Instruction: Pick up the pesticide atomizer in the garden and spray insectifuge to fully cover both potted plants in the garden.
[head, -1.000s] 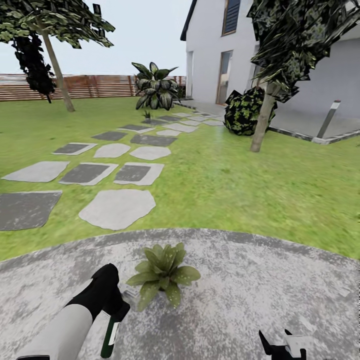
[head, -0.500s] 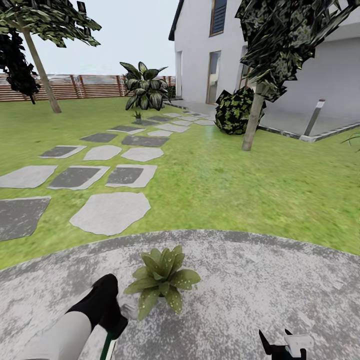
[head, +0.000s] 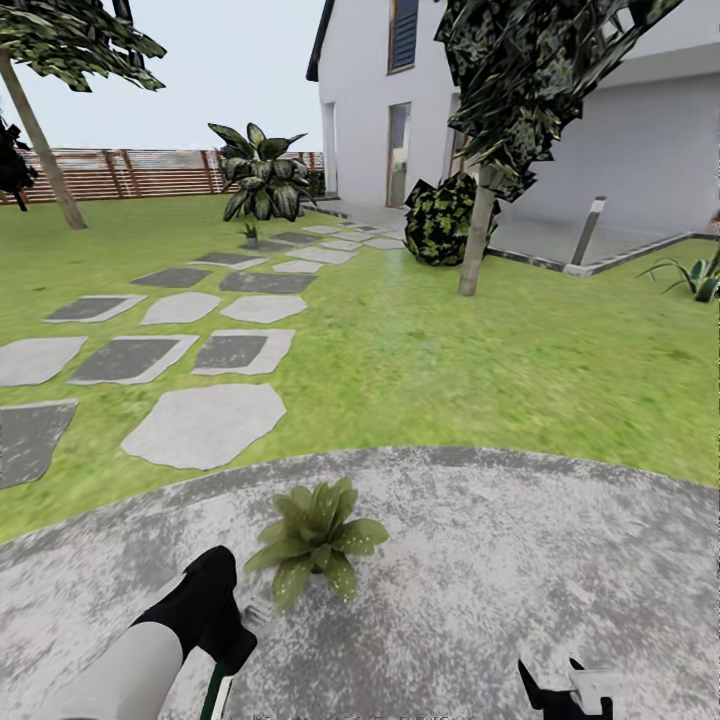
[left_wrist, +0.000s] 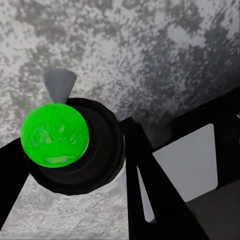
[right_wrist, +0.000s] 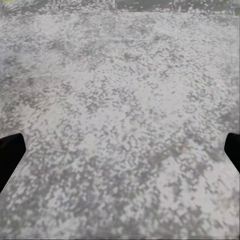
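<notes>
One potted plant (head: 312, 540), a low rosette of speckled green leaves, stands on the round grey patio (head: 500, 560) just ahead of me. My left gripper (head: 228, 655) hangs close to its near-left side, shut on the pesticide atomizer (head: 216, 692), a dark green bottle with a white label strip at the picture's bottom edge. In the left wrist view the atomizer (left_wrist: 75, 147) is seen end-on: a bright green round top, a black collar and a grey cone nozzle, with black fingers (left_wrist: 150, 195) against it. My right gripper (head: 550, 675) is low at the right, open over bare paving (right_wrist: 120, 120). The other potted plant is out of view.
Lawn (head: 450, 350) and grey stepping stones (head: 205, 425) run ahead to a big-leaved plant (head: 258, 185) and a brown slatted fence (head: 150, 172). A tiny plant (head: 250, 232) stands far off by the stones. A tree (head: 478, 230), dark shrub (head: 438, 220), bollard lamp (head: 588, 228) and house stand at the right.
The whole view has swung to the right, so the garden has slid left in the picture. The atomizer sits lower at the bottom edge. Both grippers keep their states.
</notes>
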